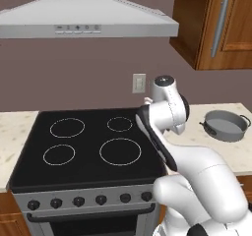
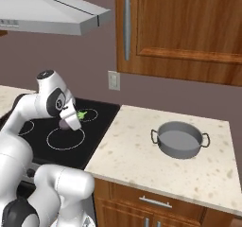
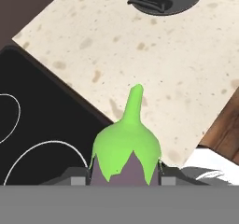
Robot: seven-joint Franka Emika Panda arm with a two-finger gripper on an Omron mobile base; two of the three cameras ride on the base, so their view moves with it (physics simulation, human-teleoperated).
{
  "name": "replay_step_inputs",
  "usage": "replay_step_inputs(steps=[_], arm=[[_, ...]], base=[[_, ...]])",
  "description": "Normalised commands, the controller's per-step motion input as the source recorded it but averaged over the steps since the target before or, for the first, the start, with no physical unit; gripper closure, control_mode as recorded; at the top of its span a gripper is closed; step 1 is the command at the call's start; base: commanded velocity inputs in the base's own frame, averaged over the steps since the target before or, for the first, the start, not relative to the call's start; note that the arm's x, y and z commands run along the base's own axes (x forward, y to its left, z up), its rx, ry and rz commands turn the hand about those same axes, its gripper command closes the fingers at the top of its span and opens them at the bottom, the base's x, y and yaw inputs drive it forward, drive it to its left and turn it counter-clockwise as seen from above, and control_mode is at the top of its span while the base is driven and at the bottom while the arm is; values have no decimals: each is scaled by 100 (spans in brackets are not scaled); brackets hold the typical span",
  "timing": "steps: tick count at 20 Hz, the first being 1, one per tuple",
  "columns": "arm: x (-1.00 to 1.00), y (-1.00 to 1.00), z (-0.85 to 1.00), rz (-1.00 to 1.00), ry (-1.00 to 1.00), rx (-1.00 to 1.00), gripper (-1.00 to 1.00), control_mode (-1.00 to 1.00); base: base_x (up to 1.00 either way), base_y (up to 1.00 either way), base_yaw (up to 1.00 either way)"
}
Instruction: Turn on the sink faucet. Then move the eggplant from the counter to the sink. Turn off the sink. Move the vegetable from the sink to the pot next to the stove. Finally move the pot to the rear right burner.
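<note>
The gripper [image 3: 125, 178] is clamped on the eggplant [image 3: 125, 148], one finger pressed to each side of its purple body. In the hand view the fingertips are mostly cut off by the bottom edge, and only the vegetable's green cap and curved stem show clearly, pointing up toward the counter. In the right base view the eggplant [image 2: 71, 119] is largely hidden behind the white hand; a bit of purple and a green tip peek out, held above the right side of the stove [image 2: 94, 119]. In the left base view the arm's own links block the gripper, so the hold cannot be made out there.

The stove's right edge meets the speckled counter [image 2: 137, 150] just beside the held eggplant. The pot [image 2: 180, 140] sits on that counter well apart from the stove, upright, its two handles out to the sides; in the hand view its far part is cropped by the top edge. The counter between stove edge and pot lies bare. A wooden cabinet [image 2: 184, 27] hangs above the pot, and a range hood [image 1: 83, 18] above the burners.
</note>
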Motion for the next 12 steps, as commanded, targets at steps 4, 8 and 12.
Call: replay_step_inputs(steps=[4, 8, 12], arm=[[0, -42, -11, 0, -3, -1, 100, -100], [-6, -46, -23, 0, -7, -7, 100, -100], [-19, -51, -26, -2, -8, -9, 100, -100]], base=[[0, 0, 0], [0, 0, 0], [0, 0, 0]])
